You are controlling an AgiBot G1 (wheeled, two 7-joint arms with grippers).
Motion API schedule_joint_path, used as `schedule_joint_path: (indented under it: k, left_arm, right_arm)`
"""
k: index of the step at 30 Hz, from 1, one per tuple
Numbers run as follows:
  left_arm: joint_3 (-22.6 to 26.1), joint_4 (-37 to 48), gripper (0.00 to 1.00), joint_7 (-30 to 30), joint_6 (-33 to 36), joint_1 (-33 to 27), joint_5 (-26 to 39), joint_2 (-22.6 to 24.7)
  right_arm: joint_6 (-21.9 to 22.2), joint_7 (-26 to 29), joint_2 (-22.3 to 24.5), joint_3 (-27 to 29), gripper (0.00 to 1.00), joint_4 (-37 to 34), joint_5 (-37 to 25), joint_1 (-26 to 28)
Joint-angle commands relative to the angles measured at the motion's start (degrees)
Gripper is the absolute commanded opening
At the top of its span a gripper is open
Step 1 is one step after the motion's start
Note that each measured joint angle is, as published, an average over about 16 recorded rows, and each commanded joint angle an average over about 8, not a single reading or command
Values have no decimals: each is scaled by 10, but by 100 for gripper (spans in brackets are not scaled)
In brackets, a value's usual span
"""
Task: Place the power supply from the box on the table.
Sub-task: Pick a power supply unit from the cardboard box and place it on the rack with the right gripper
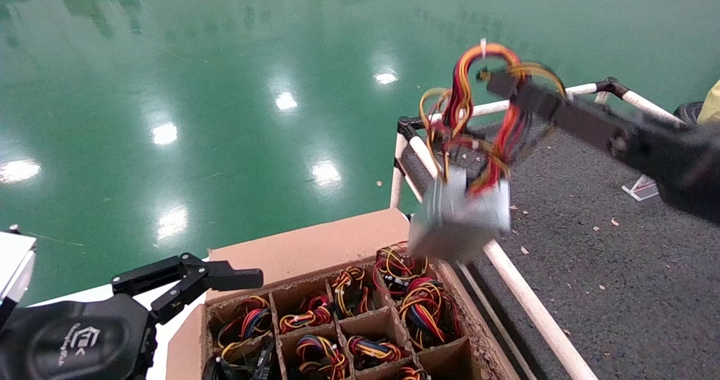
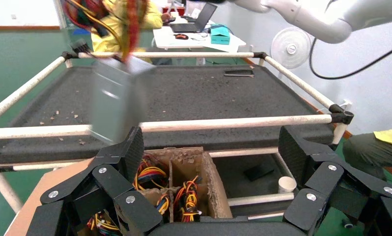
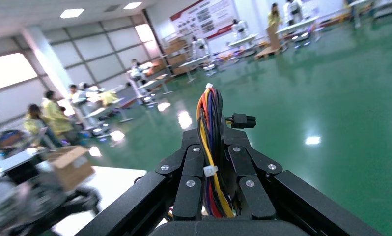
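Right wrist view shows my right jaws [image 3: 214,184] pinching the wire bundle [image 3: 210,128]. From it the power supply [image 1: 458,214] hangs clear of the box [image 1: 337,312], over the counter [image 1: 607,245] rail. Lifting seems done; setting down remains. My left jaws [image 1: 216,276] idle, spread, beside the box.

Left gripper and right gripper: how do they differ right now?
The right gripper is shut on the wire bundle of the power supply, which hangs above the rail of the table; the left gripper is open and holds nothing. The right is raised over the table's edge; the left sits low beside the box. Both are black.
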Motion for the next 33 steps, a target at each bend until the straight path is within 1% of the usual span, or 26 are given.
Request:
schedule_joint_path:
  k: [1, 4, 7, 10, 13, 16, 21, 27, 33]
  left_arm:
    - [0, 0, 100, 0, 0, 0, 0, 0]
    - [0, 0, 100, 0, 0, 0, 0, 0]
    - [0, 0, 100, 0, 0, 0, 0, 0]
    - [0, 0, 100, 0, 0, 0, 0, 0]
    - [0, 0, 100, 0, 0, 0, 0, 0]
    - [0, 0, 100, 0, 0, 0, 0, 0]
    - [0, 0, 100, 0, 0, 0, 0, 0]
    - [0, 0, 100, 0, 0, 0, 0, 0]
    - [0, 0, 100, 0, 0, 0, 0, 0]
  right_arm:
    - [5, 2, -6, -5, 0, -10, -12, 34]
    - [2, -16, -25, -19, 0, -61, -42, 95]
    - [-5, -42, -46, -31, 0, -126, -69, 151]
    - [-8, -77, -67, -42, 0, -201, -94, 200]
    - [2, -117, -89, -50, 0, -280, -118, 243]
    - [36, -157, -112, -57, 0, -355, -141, 279]
    - [119, -219, -148, -66, 0, -453, -176, 324]
    - [200, -292, -183, -71, 0, -528, -197, 344]
    - [266, -354, -209, -67, 0, -573, -197, 347]
